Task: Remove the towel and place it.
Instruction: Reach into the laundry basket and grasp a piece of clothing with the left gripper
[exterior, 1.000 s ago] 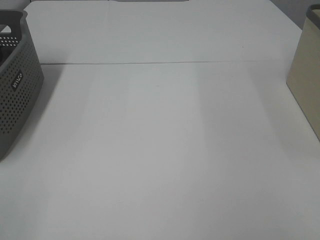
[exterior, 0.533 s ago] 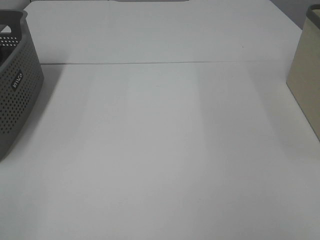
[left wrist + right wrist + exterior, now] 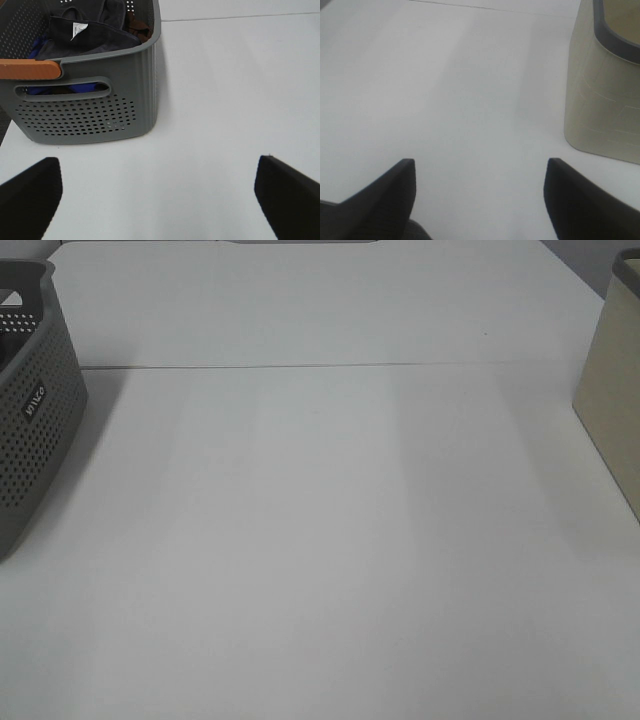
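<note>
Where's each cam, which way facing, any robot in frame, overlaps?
Exterior high: up high, looking down on white table; no robot visible.
Left wrist: left arm, facing grey basket holding towel; open left pincer shows.
Right wrist: right arm, facing beige bin; open right pincer shows.
Shared: exterior high also catches basket and bin at its edges.

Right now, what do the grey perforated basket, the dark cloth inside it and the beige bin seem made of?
Grey perforated basket: matte moulded plastic, by its even holes and rim. Dark charcoal cloth: soft fabric, folded, sewn tag. Beige bin: probably smooth plastic, faint moulded lines.
</note>
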Controlling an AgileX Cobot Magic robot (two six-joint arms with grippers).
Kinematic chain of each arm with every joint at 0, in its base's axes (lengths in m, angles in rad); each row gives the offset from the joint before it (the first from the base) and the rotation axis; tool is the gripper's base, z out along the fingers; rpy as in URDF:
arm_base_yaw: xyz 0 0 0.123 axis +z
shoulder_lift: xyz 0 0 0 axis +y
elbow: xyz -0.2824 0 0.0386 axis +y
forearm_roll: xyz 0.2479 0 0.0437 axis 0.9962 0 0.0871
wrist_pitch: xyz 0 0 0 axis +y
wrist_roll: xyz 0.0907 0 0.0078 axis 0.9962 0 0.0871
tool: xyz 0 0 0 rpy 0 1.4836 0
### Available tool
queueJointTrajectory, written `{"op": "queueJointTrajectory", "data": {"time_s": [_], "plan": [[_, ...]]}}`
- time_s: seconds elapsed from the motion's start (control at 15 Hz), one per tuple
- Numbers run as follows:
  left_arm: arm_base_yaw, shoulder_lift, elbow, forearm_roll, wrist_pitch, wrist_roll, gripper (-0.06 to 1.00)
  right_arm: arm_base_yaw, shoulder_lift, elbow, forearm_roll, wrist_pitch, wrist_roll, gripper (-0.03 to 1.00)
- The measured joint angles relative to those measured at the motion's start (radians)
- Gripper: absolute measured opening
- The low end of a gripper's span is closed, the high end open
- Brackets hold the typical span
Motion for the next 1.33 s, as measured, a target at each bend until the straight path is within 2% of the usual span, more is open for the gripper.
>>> {"op": "queueJointTrajectory", "data": {"time_s": [0.73, 0.93, 1.33], "plan": [[0.0, 0.0, 0.0, 0.0, 0.0, 0.0, 0.99, 0.0, 0.0, 0.0, 0.0, 0.0, 0.0, 0.7], [0.0, 0.0, 0.0, -0.035, 0.0, 0.0, 0.99, 0.0, 0.0, 0.0, 0.0, 0.0, 0.0, 0.7], [0.0, 0.0, 0.0, -0.043, 0.0, 0.0, 0.99, 0.0, 0.0, 0.0, 0.0, 0.0, 0.0, 0.7]]}}
